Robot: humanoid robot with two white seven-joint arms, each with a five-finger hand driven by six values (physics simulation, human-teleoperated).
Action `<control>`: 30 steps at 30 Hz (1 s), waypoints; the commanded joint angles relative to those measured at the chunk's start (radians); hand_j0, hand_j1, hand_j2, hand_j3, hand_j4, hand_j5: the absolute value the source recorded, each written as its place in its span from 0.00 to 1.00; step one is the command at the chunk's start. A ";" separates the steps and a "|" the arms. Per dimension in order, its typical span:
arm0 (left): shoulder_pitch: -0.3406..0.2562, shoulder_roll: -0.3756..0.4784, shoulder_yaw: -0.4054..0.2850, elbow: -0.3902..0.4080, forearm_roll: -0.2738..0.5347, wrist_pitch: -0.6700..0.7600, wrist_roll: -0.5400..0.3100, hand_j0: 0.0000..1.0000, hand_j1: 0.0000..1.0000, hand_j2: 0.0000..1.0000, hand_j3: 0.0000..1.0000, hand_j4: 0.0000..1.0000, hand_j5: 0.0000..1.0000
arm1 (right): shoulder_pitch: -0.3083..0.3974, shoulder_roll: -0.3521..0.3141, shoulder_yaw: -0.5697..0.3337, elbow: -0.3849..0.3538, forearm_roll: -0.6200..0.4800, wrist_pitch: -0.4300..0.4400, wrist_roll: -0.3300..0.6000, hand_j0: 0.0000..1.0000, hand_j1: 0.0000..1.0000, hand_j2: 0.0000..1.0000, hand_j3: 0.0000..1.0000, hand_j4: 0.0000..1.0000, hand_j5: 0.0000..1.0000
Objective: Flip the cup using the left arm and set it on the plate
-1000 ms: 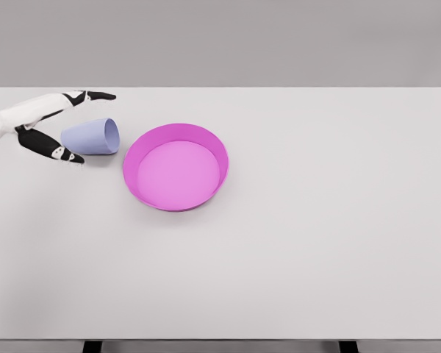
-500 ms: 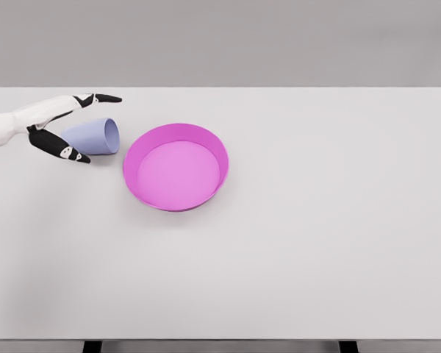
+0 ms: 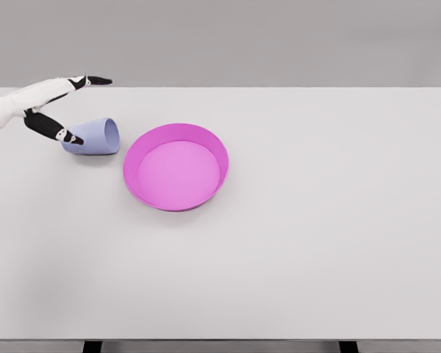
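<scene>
Pale lavender, smooth-sided and tapered, the small cup (image 3: 92,136) lies tipped on its side on the flat white tabletop (image 3: 294,243), just left of the round magenta plate with the raised rim (image 3: 176,167), a thin strip of bare table between the two. Its open mouth faces right, toward that plate; its narrower closed base points away from it, to the left. And there is the white left hand with black fingertips (image 3: 44,103), coming in from beyond the cup on the side away from the plate, its white forearm running off the picture's left edge. The hand is spread wide and holds nothing: one long finger (image 3: 88,81) stretches out above and behind the cup, level with the table's far edge, while a lower black-tipped digit (image 3: 59,132) slants down across the cup's base end. Whether that lower tip actually touches the cup cannot be told from this view; it overlaps the cup's left end. The plate sits flat with its inside bare, left of the table's middle. Past the plate to the right the white surface runs on to the far corner, with a plain grey wall (image 3: 279,37) behind it.
</scene>
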 commanded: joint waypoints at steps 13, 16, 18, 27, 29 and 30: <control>-0.028 -0.079 -0.055 0.102 0.003 0.103 -0.102 1.00 1.00 1.00 1.00 1.00 1.00 | 0.000 0.000 0.000 0.000 0.000 0.000 0.000 1.00 1.00 1.00 1.00 1.00 1.00; -0.032 -0.125 -0.062 0.173 0.003 0.101 -0.102 1.00 1.00 1.00 1.00 1.00 1.00 | 0.000 0.000 0.000 0.000 0.000 0.000 0.000 1.00 1.00 1.00 1.00 1.00 1.00; -0.032 -0.146 -0.062 0.210 0.003 0.098 -0.102 1.00 1.00 1.00 1.00 1.00 1.00 | 0.000 0.000 0.000 0.000 0.000 0.000 0.000 1.00 1.00 1.00 1.00 1.00 1.00; -0.037 -0.160 -0.063 0.230 0.002 0.100 -0.103 1.00 1.00 1.00 1.00 1.00 1.00 | 0.000 0.000 0.000 0.000 0.000 0.000 0.000 1.00 1.00 1.00 1.00 1.00 1.00; -0.040 -0.160 -0.063 0.242 0.002 0.100 -0.103 1.00 1.00 1.00 1.00 1.00 1.00 | 0.000 0.000 0.000 0.000 0.000 0.000 0.002 1.00 1.00 1.00 1.00 1.00 1.00; -0.040 -0.160 -0.063 0.248 0.002 0.101 -0.103 1.00 1.00 1.00 1.00 1.00 1.00 | 0.000 0.000 0.000 0.000 0.000 0.000 0.000 1.00 1.00 1.00 1.00 1.00 1.00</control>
